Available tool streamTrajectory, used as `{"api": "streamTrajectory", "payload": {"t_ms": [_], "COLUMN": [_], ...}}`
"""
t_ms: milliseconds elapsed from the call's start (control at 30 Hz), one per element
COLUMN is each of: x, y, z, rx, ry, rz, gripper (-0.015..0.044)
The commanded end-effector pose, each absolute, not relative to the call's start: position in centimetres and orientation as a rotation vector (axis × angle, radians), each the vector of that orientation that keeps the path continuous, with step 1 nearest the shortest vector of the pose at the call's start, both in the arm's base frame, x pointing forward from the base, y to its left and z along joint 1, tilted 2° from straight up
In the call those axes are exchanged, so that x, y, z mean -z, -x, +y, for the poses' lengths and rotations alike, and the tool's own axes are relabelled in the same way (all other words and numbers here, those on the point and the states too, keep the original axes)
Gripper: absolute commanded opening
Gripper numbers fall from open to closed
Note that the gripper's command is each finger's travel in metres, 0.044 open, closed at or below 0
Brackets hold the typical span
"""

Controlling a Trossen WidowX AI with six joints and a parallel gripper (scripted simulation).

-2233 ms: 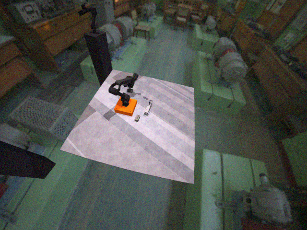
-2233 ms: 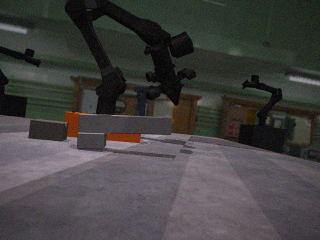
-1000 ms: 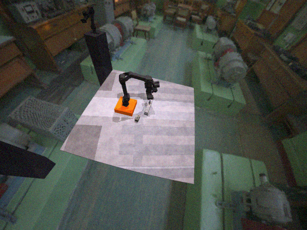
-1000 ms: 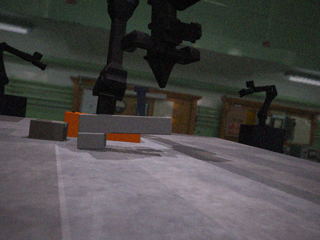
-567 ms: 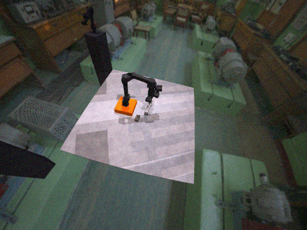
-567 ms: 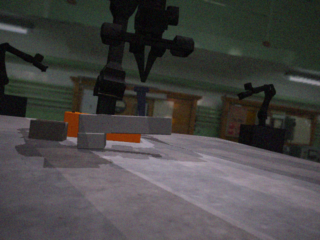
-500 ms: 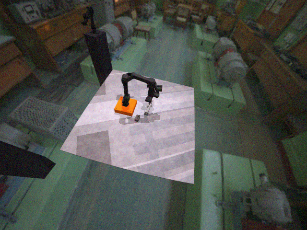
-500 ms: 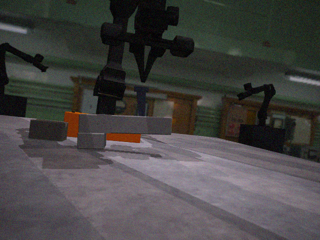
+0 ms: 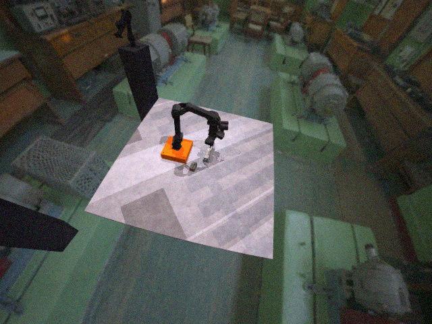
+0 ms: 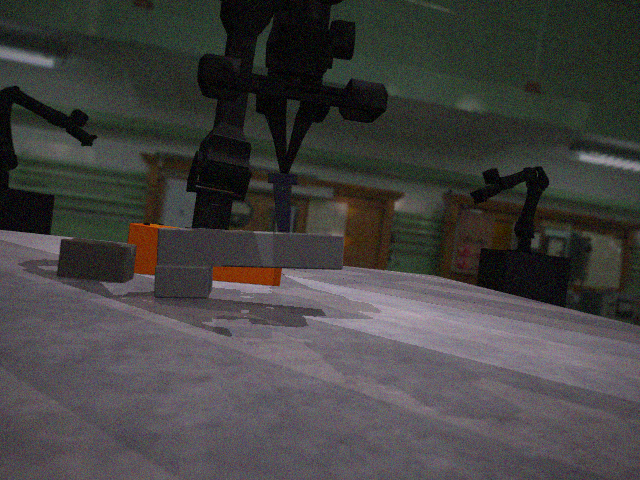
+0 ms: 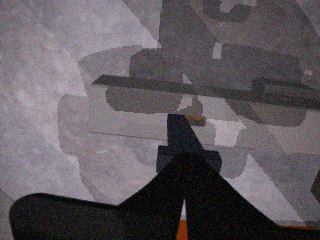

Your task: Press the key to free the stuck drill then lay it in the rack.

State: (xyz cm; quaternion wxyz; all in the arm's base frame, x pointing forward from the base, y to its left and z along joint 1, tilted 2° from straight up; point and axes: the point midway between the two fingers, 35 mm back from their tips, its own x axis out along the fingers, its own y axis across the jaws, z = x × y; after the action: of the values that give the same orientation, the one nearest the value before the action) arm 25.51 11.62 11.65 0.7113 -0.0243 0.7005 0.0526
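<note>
A dark blue T-shaped key [image 10: 282, 202] [image 11: 178, 131] stands upright out of a long light grey bar [image 10: 248, 249] [image 9: 206, 155] [image 11: 135, 120]. The bar rests on a small grey block [image 10: 182, 280]. A tiny orange piece [image 11: 195, 119] shows on the bar beside the key. My gripper [image 10: 284, 169] [image 11: 187, 161] [image 9: 208, 145] is shut and points straight down, with its tips at the key's top. A darker grey block [image 10: 95, 259] [image 9: 192, 166] lies apart to the left. I cannot tell which piece is the drill or the rack.
The arm's orange base [image 9: 176, 150] [image 10: 144, 241] stands close behind the bar. Dark pedestals with other arms stand off the mat, at the back left [image 9: 138, 78] and at the right in the exterior view [image 10: 522, 271]. The grey patterned mat [image 9: 216, 209] ends in open edges.
</note>
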Motion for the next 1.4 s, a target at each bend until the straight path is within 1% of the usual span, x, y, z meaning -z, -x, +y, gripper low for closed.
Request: {"api": "streamTrajectory", "payload": {"t_ms": [0, 667, 1367], "x": [-11.17, -11.36, -10.68], "y": [-25.10, -24.11, -24.89], "z": [11.37, 11.27, 11.61], "rx": [-0.108, -0.108, -0.108], "ry": [0.056, 0.056, 0.056], "rz": [1.563, 1.564, 1.563], "gripper": [0.0000, 0.0000, 0.0000]}}
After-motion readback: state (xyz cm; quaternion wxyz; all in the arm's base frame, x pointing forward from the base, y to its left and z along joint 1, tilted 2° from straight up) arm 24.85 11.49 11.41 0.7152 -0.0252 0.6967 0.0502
